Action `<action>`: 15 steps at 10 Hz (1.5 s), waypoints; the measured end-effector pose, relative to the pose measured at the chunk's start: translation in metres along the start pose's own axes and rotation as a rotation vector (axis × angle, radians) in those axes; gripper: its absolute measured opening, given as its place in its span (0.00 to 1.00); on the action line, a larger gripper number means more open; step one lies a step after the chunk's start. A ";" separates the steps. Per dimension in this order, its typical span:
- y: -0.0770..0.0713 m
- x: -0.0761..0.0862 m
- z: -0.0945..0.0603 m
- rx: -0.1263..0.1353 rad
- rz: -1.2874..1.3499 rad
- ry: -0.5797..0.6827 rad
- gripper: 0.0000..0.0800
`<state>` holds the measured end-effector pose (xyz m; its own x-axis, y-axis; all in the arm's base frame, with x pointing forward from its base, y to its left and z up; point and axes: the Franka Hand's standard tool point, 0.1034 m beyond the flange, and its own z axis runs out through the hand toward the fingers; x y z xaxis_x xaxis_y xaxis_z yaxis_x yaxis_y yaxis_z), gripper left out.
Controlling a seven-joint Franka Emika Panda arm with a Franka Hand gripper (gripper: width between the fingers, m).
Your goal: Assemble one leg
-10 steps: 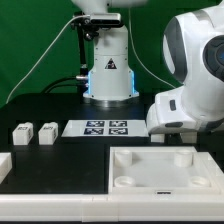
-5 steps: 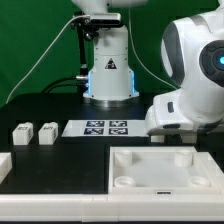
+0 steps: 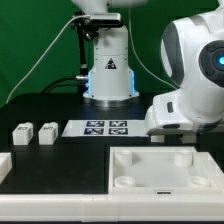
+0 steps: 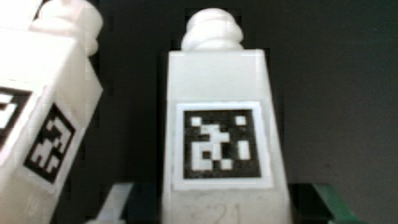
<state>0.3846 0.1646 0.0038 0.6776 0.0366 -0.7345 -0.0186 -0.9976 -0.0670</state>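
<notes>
- White, rounded arm (image 3: 190,70) with dark joint seams and a blue ring (image 3: 217,60).
- White base (image 3: 108,45) bearing a black triangle mark (image 3: 109,67), with a blue glow beneath.
- Gripper (image 4: 221,204) with dark fingers (image 4: 121,204).

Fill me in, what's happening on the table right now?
The Panda arm is low over the table on the exterior view's right. In the wrist view its pincer straddles one leg, a finger close on each side; it is clamped. A second leg lies beside it, with a gap between. Two more legs sit on the exterior view's left, near the marker board. The square panel lies in front, its visible sockets empty.
</notes>
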 end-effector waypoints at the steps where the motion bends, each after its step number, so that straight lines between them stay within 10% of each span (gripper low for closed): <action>1: 0.000 0.000 0.000 0.000 0.000 0.000 0.36; 3: 0.002 -0.007 -0.013 0.002 -0.001 -0.006 0.36; 6: 0.008 -0.034 -0.073 0.006 0.003 0.031 0.36; 8: 0.006 -0.028 -0.064 0.008 0.003 0.076 0.36; 11: 0.009 -0.013 -0.080 0.017 -0.047 0.307 0.36; 15: 0.028 0.000 -0.149 0.007 -0.138 0.712 0.36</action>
<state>0.4936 0.1283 0.1030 0.9885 0.1121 -0.1016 0.0982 -0.9862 -0.1330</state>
